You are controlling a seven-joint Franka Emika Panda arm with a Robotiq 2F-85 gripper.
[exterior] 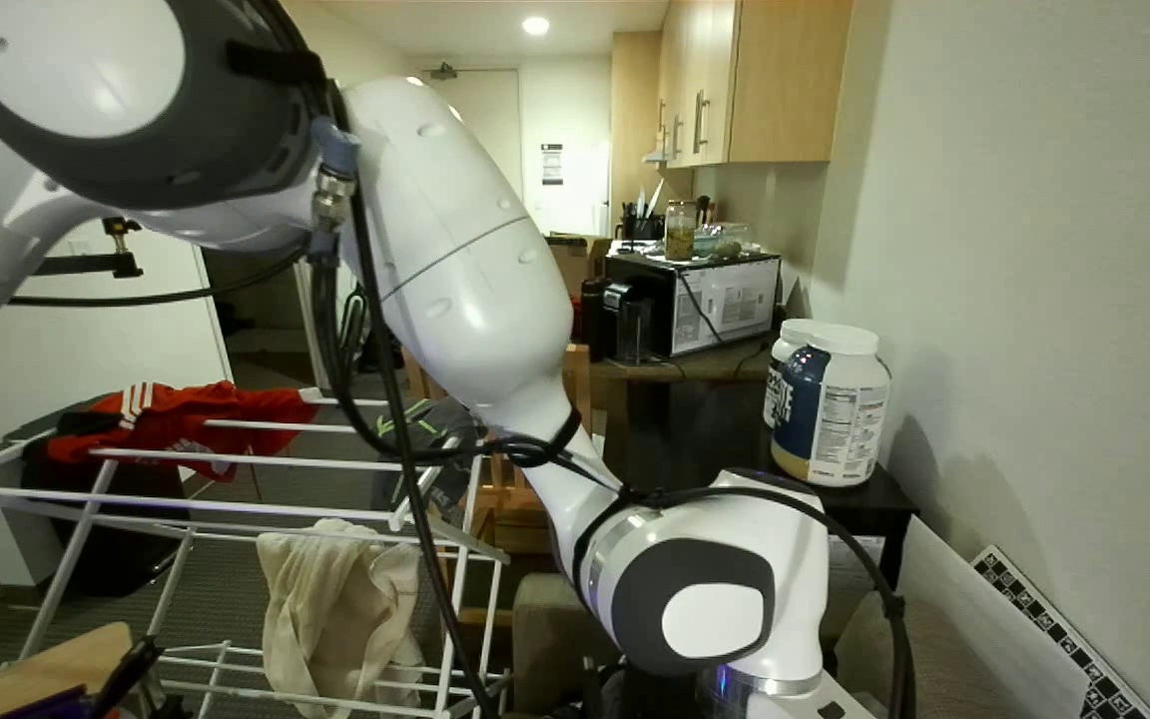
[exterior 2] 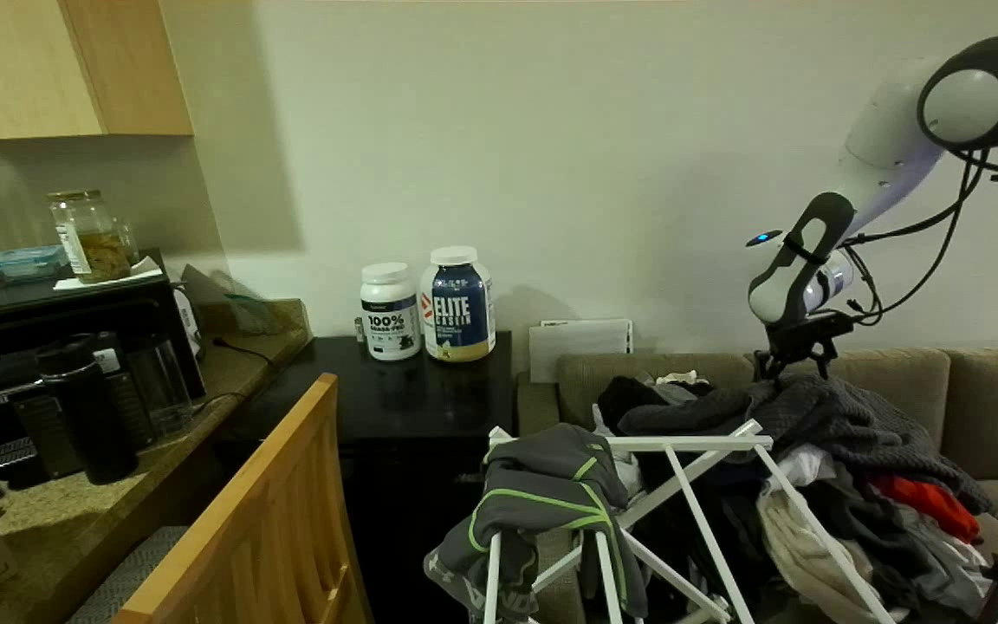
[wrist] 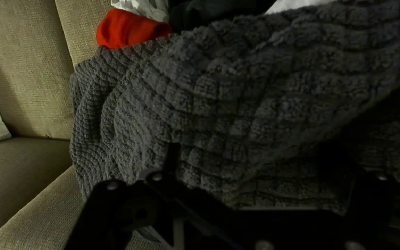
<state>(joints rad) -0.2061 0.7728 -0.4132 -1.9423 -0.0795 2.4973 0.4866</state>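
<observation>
My gripper [exterior 2: 793, 366] points down over a heap of clothes on the sofa, its two fingers spread wide. Directly beneath it lies a dark grey knitted blanket [exterior 2: 867, 420]. In the wrist view the blanket [wrist: 221, 93] fills most of the picture, and the gripper [wrist: 255, 156] stands open with no fold visibly pinched. The fingertips are close to the knit; shadow hides whether they touch it. A piece of red cloth [wrist: 128, 29] pokes out past the blanket's edge, near white and dark fabric. The gripper itself cannot be made out in the exterior view with the arm's wrist [exterior: 715, 609] up close.
A white drying rack [exterior: 246, 509] stands before the sofa [exterior 2: 897, 373], bearing a red garment [exterior: 186, 419], a cream cloth [exterior: 335, 609] and a grey garment with green trim [exterior 2: 551, 498]. Two tubs, one blue and white [exterior 2: 457, 303], one white [exterior 2: 391, 312], sit on a black cabinet.
</observation>
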